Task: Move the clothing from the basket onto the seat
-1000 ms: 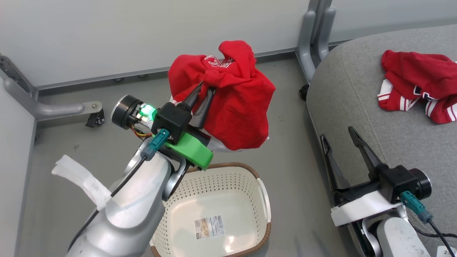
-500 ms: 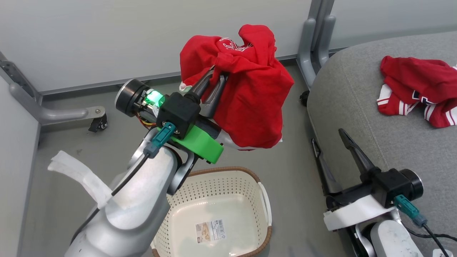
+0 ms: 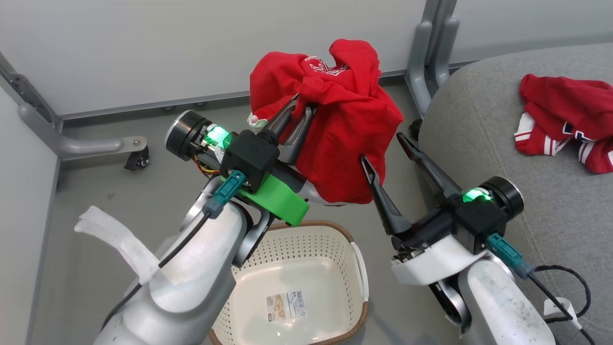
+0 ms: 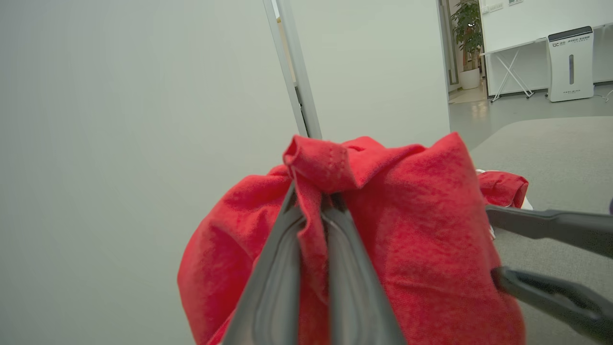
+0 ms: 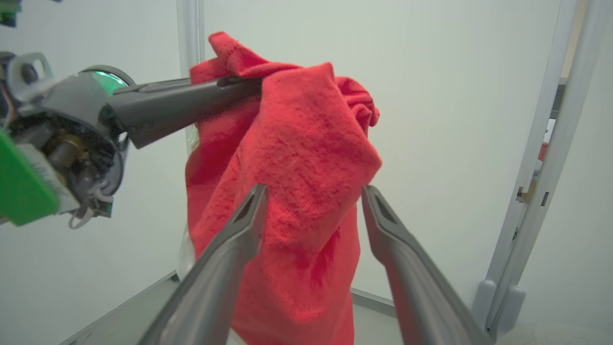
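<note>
Left hand point(image 3: 302, 104) clamps the red garment point(image 3: 345, 129) with white lettering above the basket point(image 3: 335, 225); right hand point(image 3: 380, 147) (fingers spread wide, empty) sits at the garment's four o'clock.

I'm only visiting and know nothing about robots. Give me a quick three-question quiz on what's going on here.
1. True or false: the basket holds a garment.
2. The left gripper is shut on: A the garment with white lettering, B the basket rim, C nothing.
3. Fill in: the striped garment lies on the ____.
Key: 1 false; 2 A; 3 seat.
</note>
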